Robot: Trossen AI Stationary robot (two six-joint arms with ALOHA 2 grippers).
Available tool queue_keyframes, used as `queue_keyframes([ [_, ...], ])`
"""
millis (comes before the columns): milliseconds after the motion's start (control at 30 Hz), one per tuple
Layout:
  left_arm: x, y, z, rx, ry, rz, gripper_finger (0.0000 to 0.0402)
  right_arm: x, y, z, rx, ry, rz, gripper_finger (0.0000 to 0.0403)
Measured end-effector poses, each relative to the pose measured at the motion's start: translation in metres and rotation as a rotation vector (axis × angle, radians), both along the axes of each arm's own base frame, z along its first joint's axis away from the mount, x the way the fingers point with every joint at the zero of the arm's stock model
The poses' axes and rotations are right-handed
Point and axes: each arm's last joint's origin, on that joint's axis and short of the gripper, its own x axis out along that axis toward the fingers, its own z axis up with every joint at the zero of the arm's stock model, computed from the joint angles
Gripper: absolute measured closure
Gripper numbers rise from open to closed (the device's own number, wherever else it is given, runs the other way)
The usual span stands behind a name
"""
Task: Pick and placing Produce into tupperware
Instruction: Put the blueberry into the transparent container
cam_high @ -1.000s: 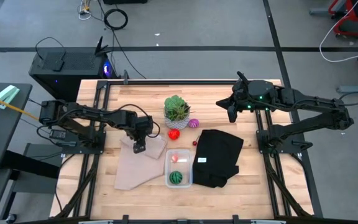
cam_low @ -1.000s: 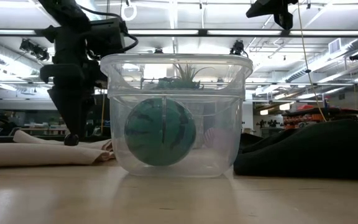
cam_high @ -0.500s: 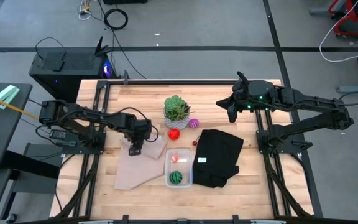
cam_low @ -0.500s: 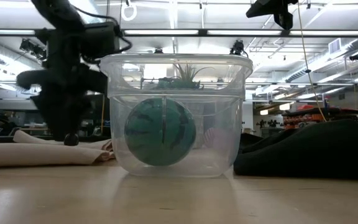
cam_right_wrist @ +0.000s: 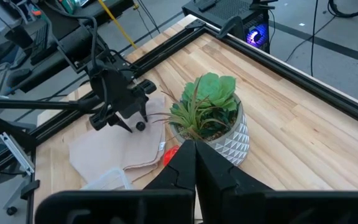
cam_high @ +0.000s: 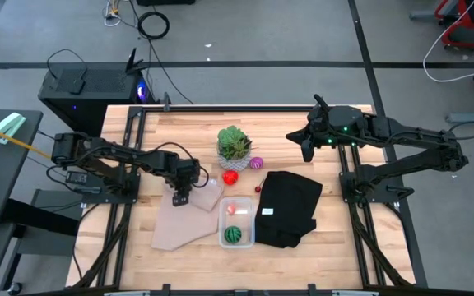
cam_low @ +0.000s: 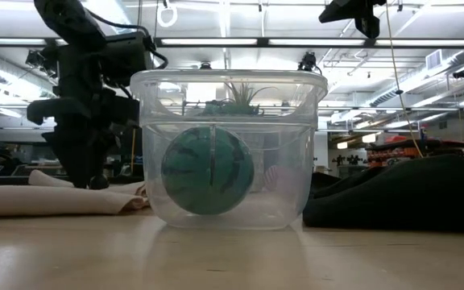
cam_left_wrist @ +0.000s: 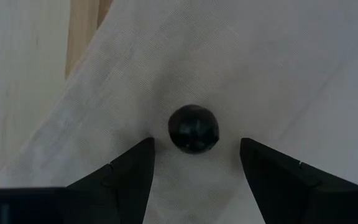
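Observation:
My left gripper (cam_high: 180,197) (cam_left_wrist: 196,144) hangs open just over the tan cloth (cam_high: 183,215), pointing down. A tiny dark ball (cam_left_wrist: 193,129) (cam_right_wrist: 140,126) lies on the cloth between its two fingers, with a gap on each side. The clear tupperware (cam_high: 236,222) (cam_low: 228,145) stands on the table and holds the dark green striped ball (cam_high: 234,235) (cam_low: 208,171) and a pink-red piece (cam_high: 233,208). A red piece (cam_high: 230,176), a magenta striped ball (cam_high: 257,163) and a tiny dark red piece (cam_high: 258,189) lie on the wood. My right gripper (cam_high: 305,146) (cam_right_wrist: 194,149) is shut and raised over the table's far right part.
A spiky green plant in a white pot (cam_high: 234,145) (cam_right_wrist: 209,118) stands just beyond the red piece. A black cloth (cam_high: 289,205) lies to the right of the tupperware. Bare wood shows along the table's near edge and far left.
My left gripper has shifted slightly over the tan cloth and turned about its wrist, staying low over the tiny dark ball. The ball and the cloth lie where they were.

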Motion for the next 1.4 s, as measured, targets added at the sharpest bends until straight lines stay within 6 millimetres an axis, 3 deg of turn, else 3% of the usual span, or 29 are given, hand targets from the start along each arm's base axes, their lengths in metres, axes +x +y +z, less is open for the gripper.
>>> queue_keyframes([
  [500, 0.0002, 0.0009, 0.0058, 0.016, -0.041, 0.020, 0.0176, 0.0000, -0.0001, 0.0000, 0.000, 0.000, 0.000, 0.0396],
  [1400, 0.0028, -0.0041, 0.0059, 0.022, -0.062, 0.003, 0.0270, 0.0000, -0.0001, 0.0000, 0.000, 0.000, -0.001, 0.0397],
])
